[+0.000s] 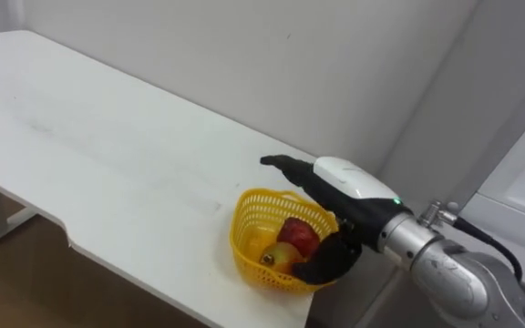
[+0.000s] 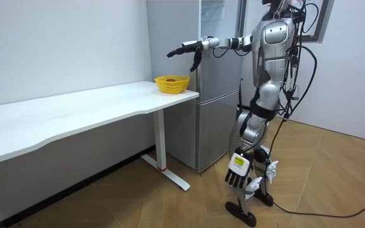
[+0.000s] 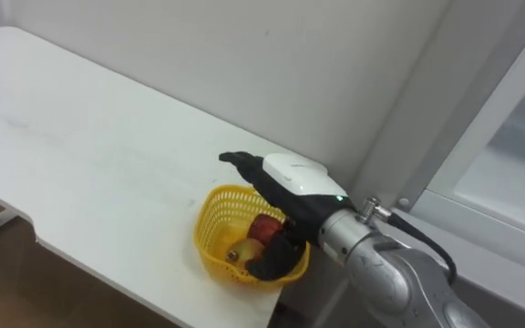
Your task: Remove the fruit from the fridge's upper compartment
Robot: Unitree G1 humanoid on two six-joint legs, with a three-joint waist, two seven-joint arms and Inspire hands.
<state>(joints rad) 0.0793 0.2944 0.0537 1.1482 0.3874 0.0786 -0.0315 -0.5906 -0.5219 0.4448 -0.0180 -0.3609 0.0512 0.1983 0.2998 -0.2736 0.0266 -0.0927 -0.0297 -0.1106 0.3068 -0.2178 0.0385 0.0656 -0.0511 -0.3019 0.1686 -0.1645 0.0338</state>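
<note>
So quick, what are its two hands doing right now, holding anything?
Right hand: open, stretched out above the basket, holding nothing.
Left hand: open, hanging at its side, empty.

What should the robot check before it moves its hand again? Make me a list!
1. Red apple lies in the yellow basket: ok.
2. Right hand is open over the basket and holds nothing: ok.
3. Right hand is clear of the basket: cannot tell; its thumb hangs close to the rim.
4. Basket sits fully on the white table: ok, though near the table's end.
5. Left hand hangs by the robot's leg, out of the way: ok.
6. Upper door of the fridge is shut: cannot tell.
</note>
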